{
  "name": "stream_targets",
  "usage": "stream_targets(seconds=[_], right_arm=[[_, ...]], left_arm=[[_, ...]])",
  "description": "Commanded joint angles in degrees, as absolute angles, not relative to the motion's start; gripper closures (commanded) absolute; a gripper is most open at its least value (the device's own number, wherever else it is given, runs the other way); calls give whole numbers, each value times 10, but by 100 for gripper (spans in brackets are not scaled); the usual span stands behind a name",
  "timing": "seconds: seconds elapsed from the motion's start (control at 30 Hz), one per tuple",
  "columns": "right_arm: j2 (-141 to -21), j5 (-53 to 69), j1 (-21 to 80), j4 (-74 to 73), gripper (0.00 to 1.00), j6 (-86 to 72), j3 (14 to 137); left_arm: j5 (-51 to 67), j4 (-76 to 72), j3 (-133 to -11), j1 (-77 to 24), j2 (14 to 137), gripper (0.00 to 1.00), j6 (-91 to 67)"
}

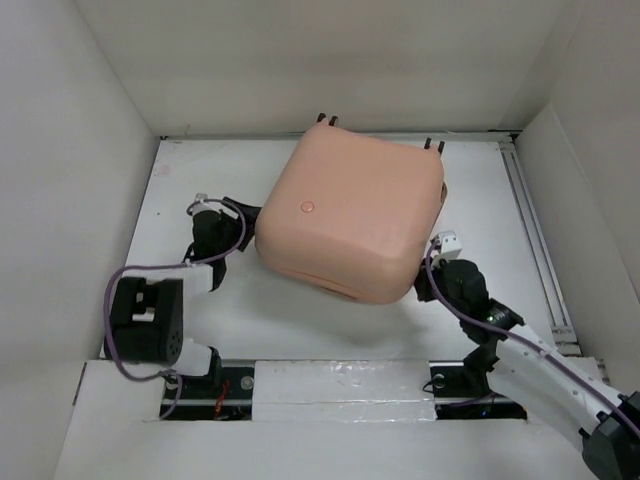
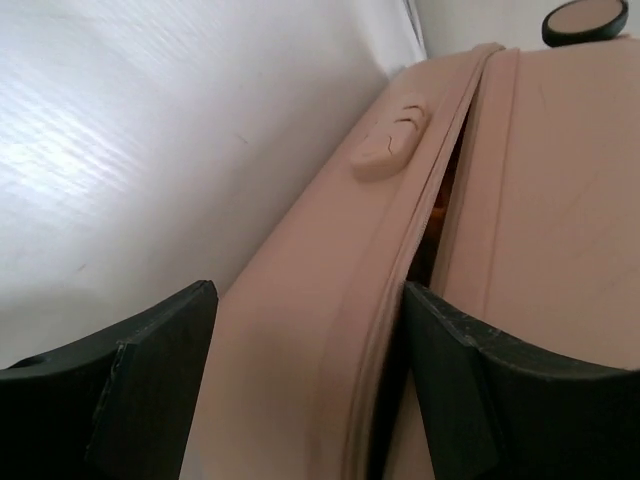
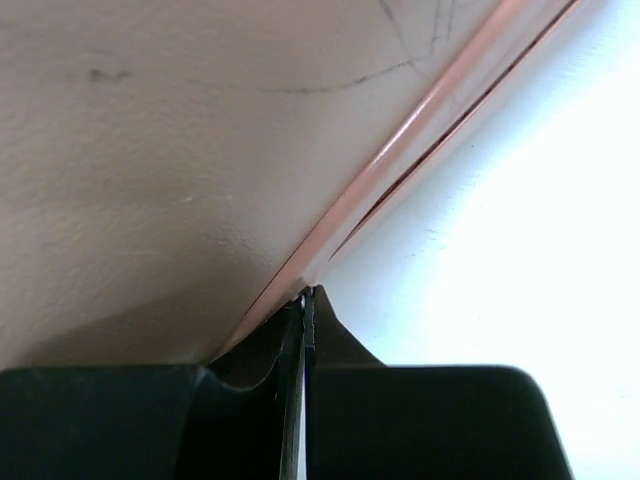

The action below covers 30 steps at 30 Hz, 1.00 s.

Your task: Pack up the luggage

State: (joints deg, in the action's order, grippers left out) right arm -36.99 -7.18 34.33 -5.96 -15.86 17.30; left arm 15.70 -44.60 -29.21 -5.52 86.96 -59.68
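The peach-pink luggage lies flat in the middle of the white table, lid down, round logo facing up. My left gripper is at its left side. In the left wrist view the luggage shows a dark gap along its seam, and my left gripper is open with its jaws either side of one shell's edge. My right gripper is at the near right corner. In the right wrist view my right gripper is shut, its tips touching the seam of the luggage.
White walls enclose the table on the left, back and right. A metal rail runs along the right side. The luggage's caster wheels point to the back wall; one wheel shows in the left wrist view.
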Motion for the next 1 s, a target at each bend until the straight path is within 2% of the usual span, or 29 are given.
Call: stream_targets(seconds=[0.0, 0.07, 0.2, 0.23, 0.3, 0.33, 0.47, 0.67, 0.83, 0.87, 0.9, 0.97], right_arm=[[-403, 8, 327, 70, 100, -156, 231], [-414, 20, 327, 103, 100, -161, 225], [-419, 12, 308, 123, 100, -161, 233], [-427, 12, 302, 123, 100, -161, 238], [-446, 38, 291, 123, 100, -161, 259], [-454, 49, 282, 123, 100, -161, 266], [-494, 69, 282, 135, 100, -156, 282], [-493, 97, 277, 141, 100, -156, 288], [-424, 125, 277, 108, 100, -165, 240], [-415, 120, 277, 88, 100, -165, 240], [-415, 107, 277, 78, 100, -165, 234], [-409, 102, 277, 56, 100, -159, 245]], left_arm=[[131, -327, -282, -62, 739, 30, -542], [31, -267, -321, -62, 639, 27, -506], [-55, -197, -337, -87, 515, 25, -490], [-55, -197, -331, -96, 498, 32, -490], [-41, -177, -308, -110, 459, 55, -478], [-28, -165, -298, -110, 449, 71, -471], [14, -75, -236, -110, 392, 100, -426], [150, -60, -114, -118, 295, 100, -410], [208, -151, -64, -123, 321, 99, -416], [234, -174, -64, -123, 332, 94, -416], [240, -193, -64, -130, 364, 85, -416], [215, -232, -81, -167, 388, 76, -416]])
